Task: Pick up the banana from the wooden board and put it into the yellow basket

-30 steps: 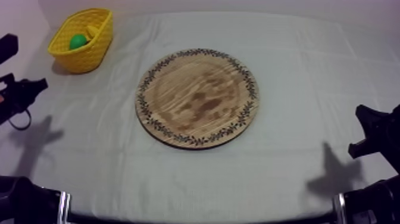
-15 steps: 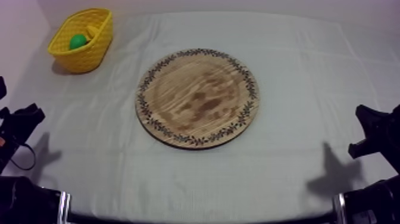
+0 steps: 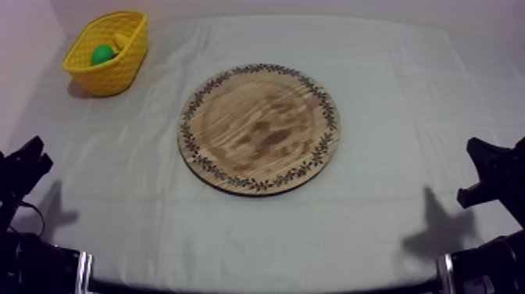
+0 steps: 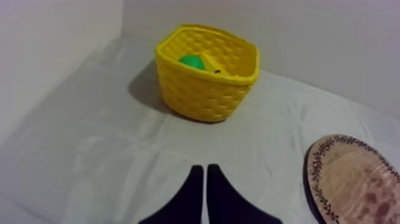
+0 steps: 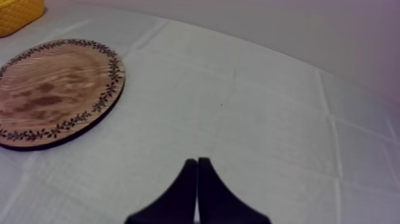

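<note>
Low by the table's near corners, the left gripper and the right gripper each held their black fingers pressed together, gripping nothing. The round wooden board lay at the table's middle. In the yellow basket at the far left corner, the banana rested against a green fruit.

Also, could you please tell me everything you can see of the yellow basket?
The yellow basket looks like moulded plastic with a woven lattice pattern, its walls flaring to a rounded-rectangular rim. It stands upright on the grey-white cloth at the table's far left corner, apart from the wooden board. Inside lie a green toy fruit and, beside it, a yellow piece that looks like the banana. Nothing else touches it.
</note>
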Controlling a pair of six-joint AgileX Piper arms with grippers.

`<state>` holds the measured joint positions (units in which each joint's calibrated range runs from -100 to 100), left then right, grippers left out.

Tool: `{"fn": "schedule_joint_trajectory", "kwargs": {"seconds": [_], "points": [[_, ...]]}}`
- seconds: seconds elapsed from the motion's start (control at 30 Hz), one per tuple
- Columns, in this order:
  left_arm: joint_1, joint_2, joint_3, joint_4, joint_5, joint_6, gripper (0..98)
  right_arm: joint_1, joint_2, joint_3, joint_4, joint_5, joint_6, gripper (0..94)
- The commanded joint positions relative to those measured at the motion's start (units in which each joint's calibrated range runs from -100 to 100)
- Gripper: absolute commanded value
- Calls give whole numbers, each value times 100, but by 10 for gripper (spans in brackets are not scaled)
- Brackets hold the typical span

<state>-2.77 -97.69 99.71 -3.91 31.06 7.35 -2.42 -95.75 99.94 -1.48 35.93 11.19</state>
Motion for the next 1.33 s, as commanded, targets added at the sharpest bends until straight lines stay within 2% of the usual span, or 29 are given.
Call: {"fn": "schedule_joint_trajectory", "kwargs": {"seconds": [0.0,0.33,0.6,0.67,0.8,0.9,1.0,1.17,1.3], "points": [[-8,-132,-8,4,83,-25,0,-3,0,-5,-1,3,2,3],[-22,-212,-7,44,173,-159,0,-3,0,-5,-1,3,0,3],[-19,-214,-17,142,277,-469,0,-3,0,-5,-1,3,-1,3],[22,-214,-28,179,326,-361,0,-3,0,-5,-1,3,-2,3],[193,-214,11,202,-66,261,0,-3,0,-5,-1,3,1,3],[234,-214,2,197,118,198,0,-3,0,-5,-1,3,0,3],[227,-214,-9,194,260,350,0,-3,0,-5,-1,3,-2,3],[142,-214,-32,183,369,0,0,-3,0,-5,-1,3,-3,3],[121,-214,-37,179,389,-123,0,-3,0,-5,-1,3,0,3]]}}
